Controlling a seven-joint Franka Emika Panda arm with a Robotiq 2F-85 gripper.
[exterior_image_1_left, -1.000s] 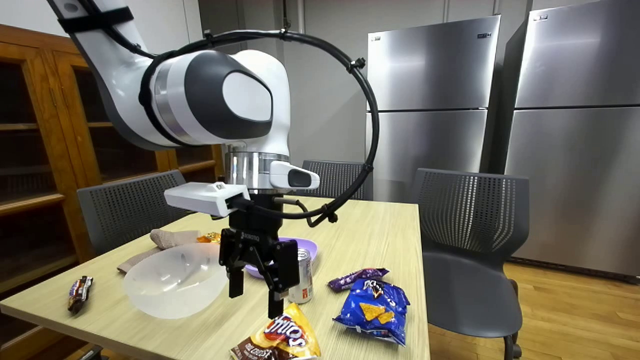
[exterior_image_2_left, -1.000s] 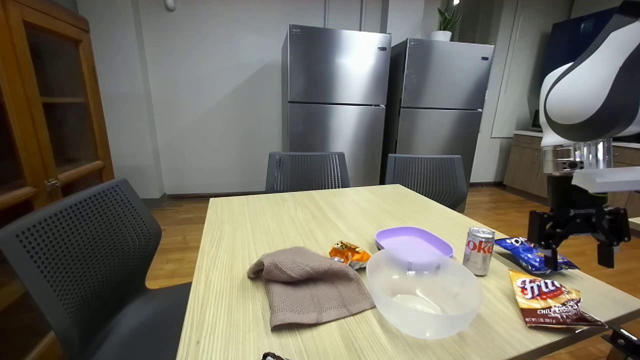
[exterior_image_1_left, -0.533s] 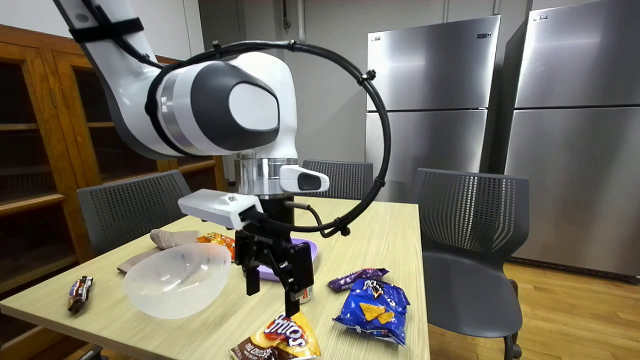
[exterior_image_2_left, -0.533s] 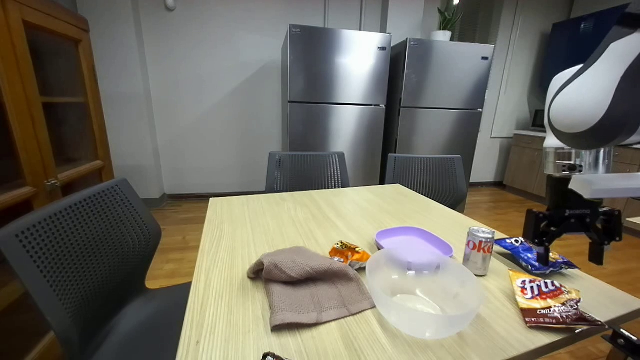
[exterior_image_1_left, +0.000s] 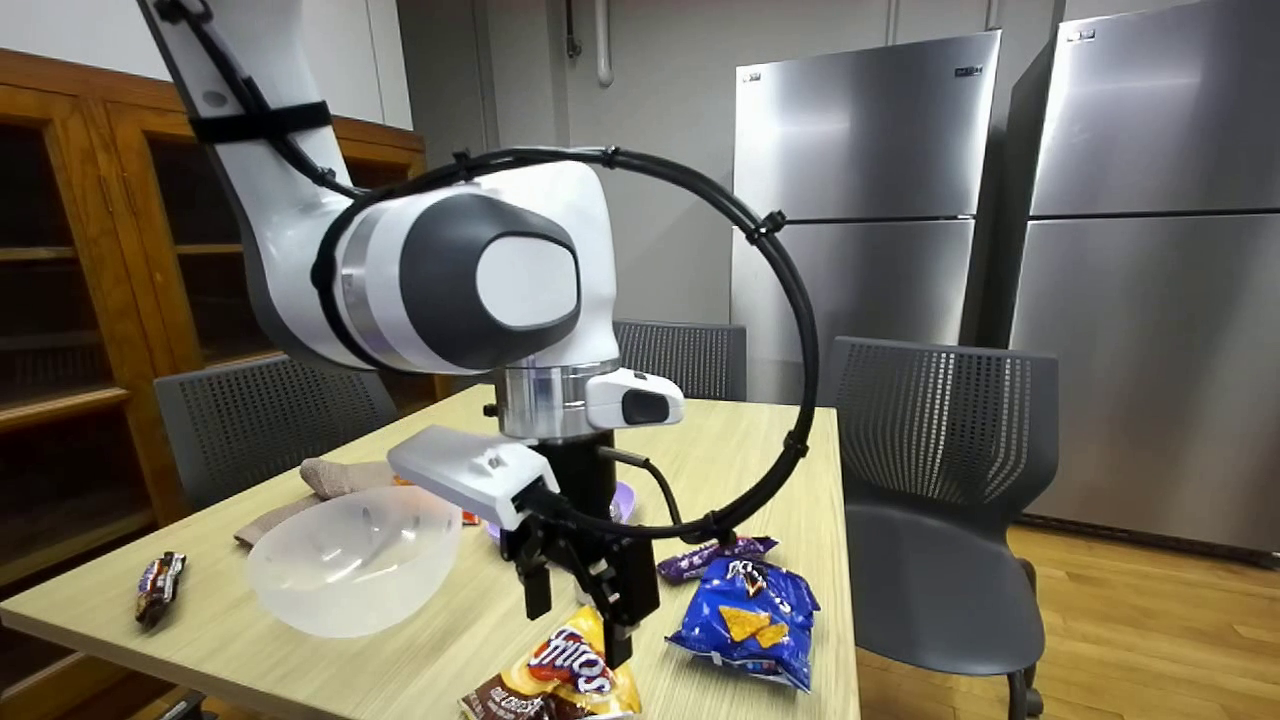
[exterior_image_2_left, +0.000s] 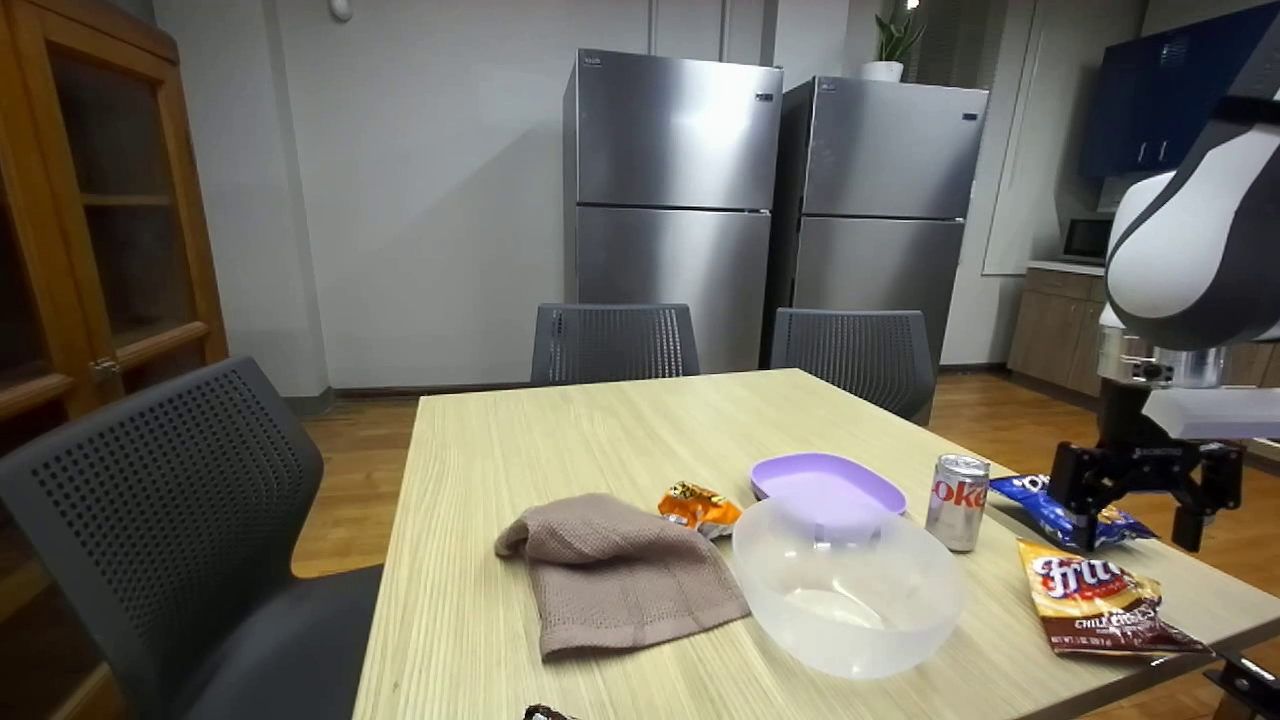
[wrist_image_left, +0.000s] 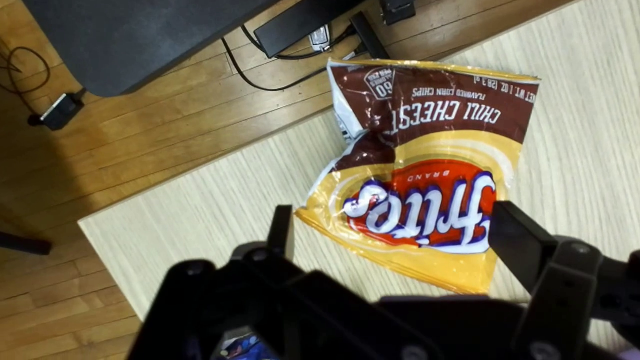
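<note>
Lowered since a moment earlier, the gripper (wrist_image_left: 392, 227) is held empty, jaws spread wide, seemingly so that the Fritos bag (wrist_image_left: 420, 175), laid near the table edge (wrist_image_left: 200, 175), nearer than the blue chip bag (exterior_image_1_left: 745, 620), is spanned at one end.

Two refrigerators (exterior_image_2_left: 672, 210), a microwave (exterior_image_2_left: 1087, 240) and blue wall cabinets (exterior_image_2_left: 1140, 105) suggest a kitchen or break room.

In an exterior view you've got towel (exterior_image_2_left: 625, 580) left of bowl (exterior_image_2_left: 850, 640), plate (exterior_image_2_left: 820, 480) behind bowl, can (exterior_image_2_left: 958, 505) right-rear, Fritos bag (exterior_image_2_left: 1095, 603) further right, all on the table (exterior_image_2_left: 600, 440).
</note>
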